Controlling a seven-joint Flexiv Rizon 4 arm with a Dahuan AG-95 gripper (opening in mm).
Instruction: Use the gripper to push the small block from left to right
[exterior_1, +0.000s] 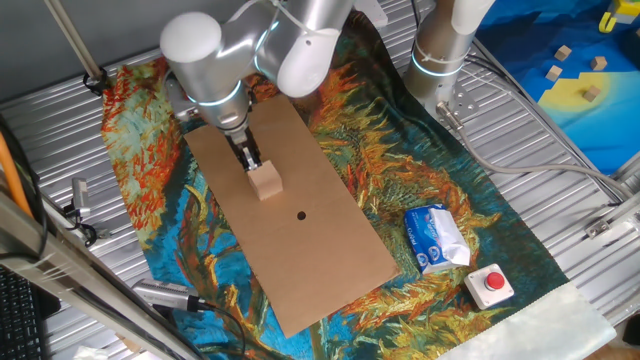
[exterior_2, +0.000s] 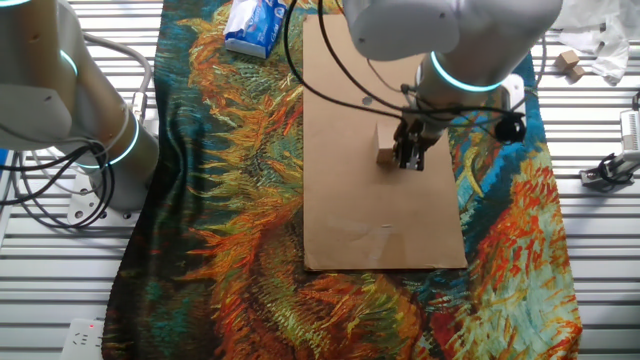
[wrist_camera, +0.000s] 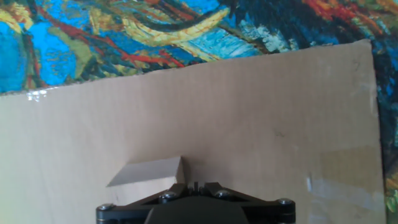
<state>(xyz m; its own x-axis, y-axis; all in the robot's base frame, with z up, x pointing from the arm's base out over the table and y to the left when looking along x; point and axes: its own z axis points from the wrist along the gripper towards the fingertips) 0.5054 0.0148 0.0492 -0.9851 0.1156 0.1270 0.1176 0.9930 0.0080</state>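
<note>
The small block (exterior_1: 265, 182) is a pale tan wooden cube on the brown board (exterior_1: 320, 250). It also shows in the other fixed view (exterior_2: 385, 145) and in the hand view (wrist_camera: 149, 172), low and left of centre. My gripper (exterior_1: 250, 160) is shut, its narrow black tip down at the board and touching the block's far-left side. In the other fixed view the gripper (exterior_2: 409, 160) stands just right of the block. In the hand view the gripper (wrist_camera: 194, 185) shows only its black base, tips together.
A blue-white packet (exterior_1: 436, 238) and a red button (exterior_1: 492, 284) lie on the patterned cloth at the right. My silver arm column (exterior_1: 445, 45) stands at the back. A small dark hole (exterior_1: 301, 214) marks the board. Tiny wooden blocks (exterior_1: 570, 70) lie on a blue-yellow mat.
</note>
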